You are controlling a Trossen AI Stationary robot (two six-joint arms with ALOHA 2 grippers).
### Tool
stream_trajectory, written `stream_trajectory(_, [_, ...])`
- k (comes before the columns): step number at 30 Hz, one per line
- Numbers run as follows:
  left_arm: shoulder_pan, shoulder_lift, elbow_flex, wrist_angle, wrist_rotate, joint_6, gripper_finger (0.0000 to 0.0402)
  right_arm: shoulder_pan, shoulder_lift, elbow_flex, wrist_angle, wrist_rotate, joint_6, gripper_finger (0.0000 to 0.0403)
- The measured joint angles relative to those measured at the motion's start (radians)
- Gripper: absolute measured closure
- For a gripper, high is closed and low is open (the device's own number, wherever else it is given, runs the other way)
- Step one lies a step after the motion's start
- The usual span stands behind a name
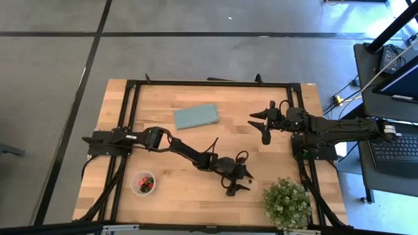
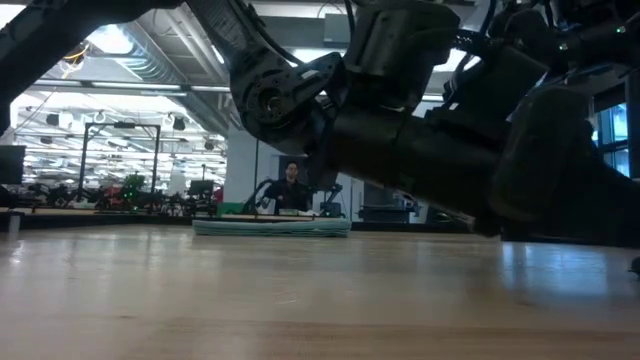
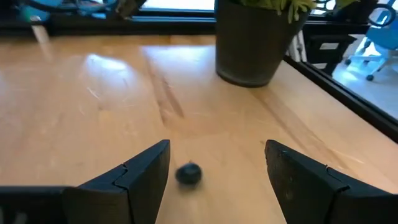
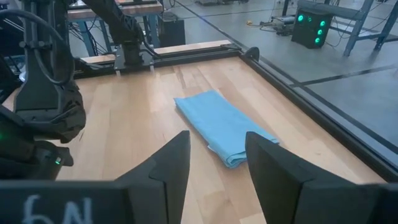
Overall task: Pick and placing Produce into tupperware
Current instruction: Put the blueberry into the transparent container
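Note:
A single dark berry of the produce (image 3: pixel 188 174) lies on the wooden table between the fingers of my open left gripper (image 3: pixel 217 150). It lies nearer one finger and I see no touch. In the high view that gripper (image 1: pixel 243 180) is low at the table's near middle, beside the potted plant. The tupperware (image 1: pixel 144 183), a small clear round cup, stands near the front left with red and dark berries inside. My right gripper (image 1: pixel 262 124) waits open and raised at the far right, with nothing between its fingers (image 4: pixel 217 140).
A bushy green potted plant (image 1: pixel 286 203) stands at the front right, its dark pot (image 3: pixel 252 43) just ahead of my left gripper. A folded teal cloth (image 1: pixel 196 116) lies flat at the far middle. Black frame rails (image 1: pixel 209 83) border the table. A person (image 2: pixel 291 186) shows far behind in the low view.

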Motion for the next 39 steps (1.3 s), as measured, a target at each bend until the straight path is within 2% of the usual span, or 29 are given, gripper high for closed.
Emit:
stream_trajectory(16, [-0.005,0.036,0.002,0.039,0.000,-0.093,0.0147,0.000,0.000,0.000,-0.001,0.000,-0.003,0.0244])
stream_trajectory(35, [-0.011,0.036,0.002,0.024,-0.067,-0.083,0.0157,0.000,0.000,0.000,-0.004,0.000,-0.003,0.0244])
stream_trajectory(39, [-0.021,0.037,0.065,-0.099,-0.068,-0.082,0.0170,0.000,0.000,0.000,-0.004,0.000,-0.003,0.0244])
